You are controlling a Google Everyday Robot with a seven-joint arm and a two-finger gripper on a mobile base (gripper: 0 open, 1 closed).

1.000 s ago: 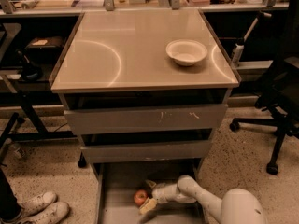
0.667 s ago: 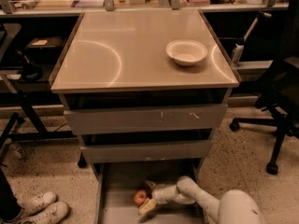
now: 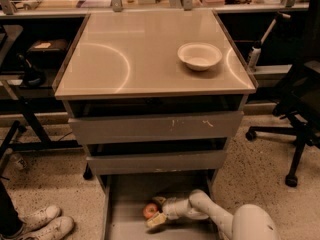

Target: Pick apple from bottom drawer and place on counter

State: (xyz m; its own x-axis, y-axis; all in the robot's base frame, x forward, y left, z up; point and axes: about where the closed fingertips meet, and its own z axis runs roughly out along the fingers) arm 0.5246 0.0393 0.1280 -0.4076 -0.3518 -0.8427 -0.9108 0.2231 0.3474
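— What colours show in the near, low part?
— The apple [image 3: 149, 210] is red with a yellowish patch. It lies on the plain grey floor of the bottom drawer [image 3: 130, 194]. The gripper [image 3: 156, 211], cream-white like its arm [image 3: 212, 213], sits just right of the apple.
— And above that?
— The two upper drawers [image 3: 155, 127] are grey, and the higher front carries pale scuff marks. The counter [image 3: 145, 54] is glossy beige-grey with faint pale curved arcs. The bowl [image 3: 199, 55] at its right is white.
— Around the cabinet?
— Speckled tan floor [image 3: 260, 164], white shoes [image 3: 45, 221] near left, a black chair [image 3: 300, 99] at right.
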